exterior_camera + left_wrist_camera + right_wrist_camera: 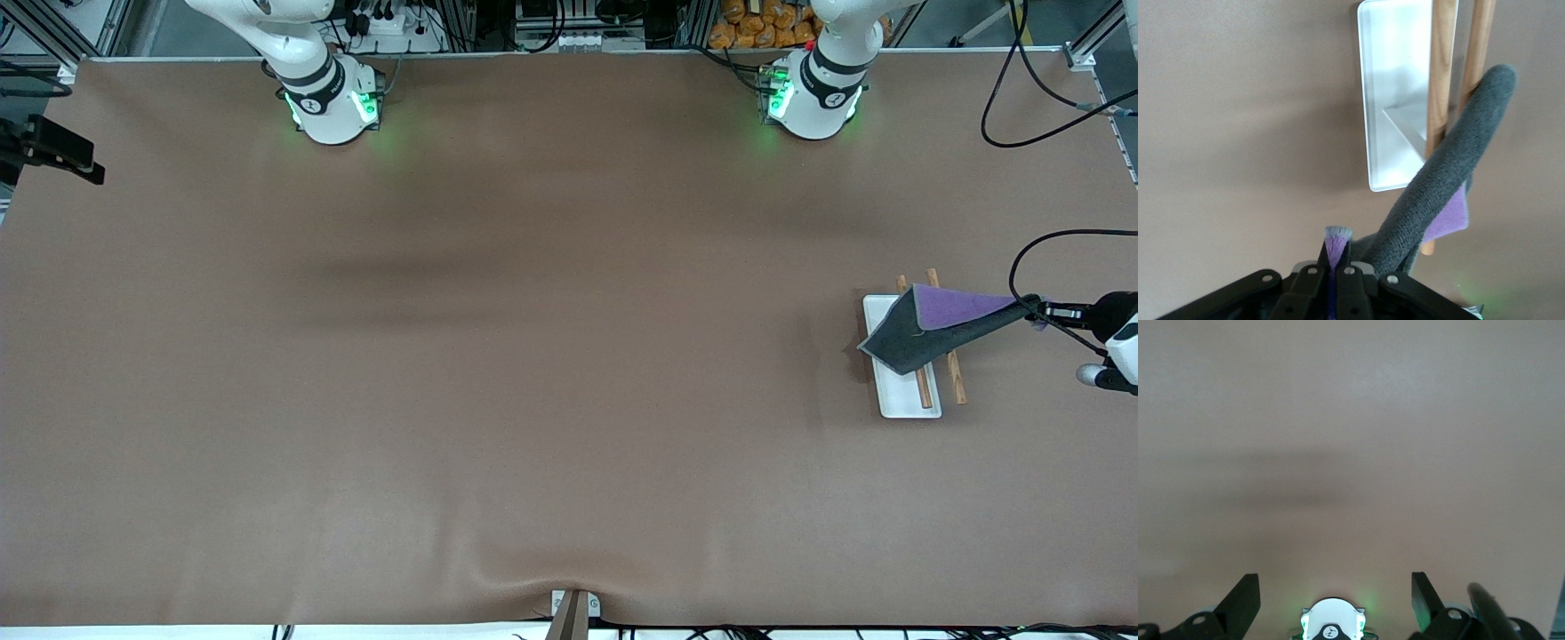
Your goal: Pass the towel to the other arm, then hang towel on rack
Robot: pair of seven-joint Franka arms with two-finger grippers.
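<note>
Left gripper (1337, 257), over the table just past the rack (898, 391) at the left arm's end, pinches a corner of the towel (925, 333). From there the cloth stretches across the rack's two rods, grey face outward, purple showing. Right gripper (1335, 595) waits spread wide above bare table (498, 356).

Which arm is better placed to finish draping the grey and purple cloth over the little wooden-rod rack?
Left. The left gripper is shut on the grey and purple cloth towel, already draped across the white-based wooden-rod rack. The right gripper waits open over bare table.
</note>
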